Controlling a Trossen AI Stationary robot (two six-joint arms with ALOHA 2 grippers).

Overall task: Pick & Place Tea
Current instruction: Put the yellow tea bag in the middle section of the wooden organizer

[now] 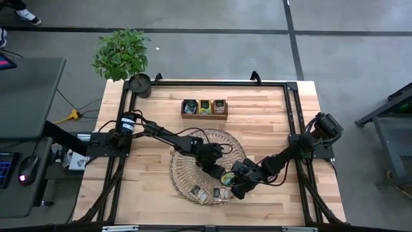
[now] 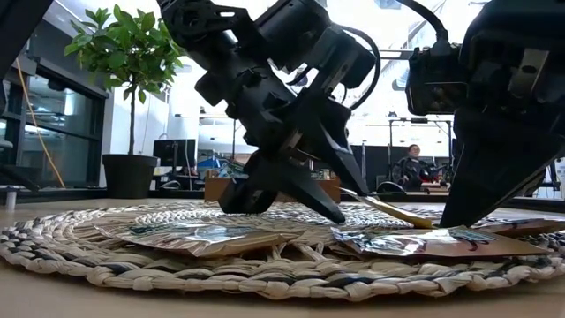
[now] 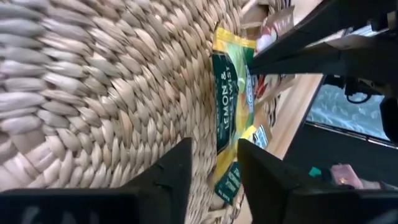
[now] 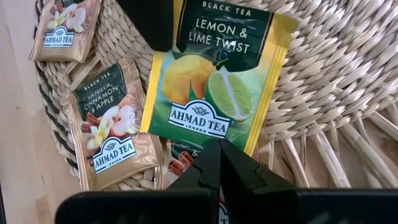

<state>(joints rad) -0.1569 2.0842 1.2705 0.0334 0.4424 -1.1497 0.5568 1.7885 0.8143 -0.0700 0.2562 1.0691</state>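
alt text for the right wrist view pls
A yellow-green Lemon & Lime Twist sachet lies on the woven tray, with the right gripper, jaws shut, at its near edge. Two vanilla, cinnamon and apple sachets lie beside it.

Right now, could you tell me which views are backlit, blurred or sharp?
Low view: bright windows behind silhouette both arms. Left wrist view: the woven tray blurs close to the lens. Right wrist view: the Lemon & Lime Twist sachet is sharp, its print readable.
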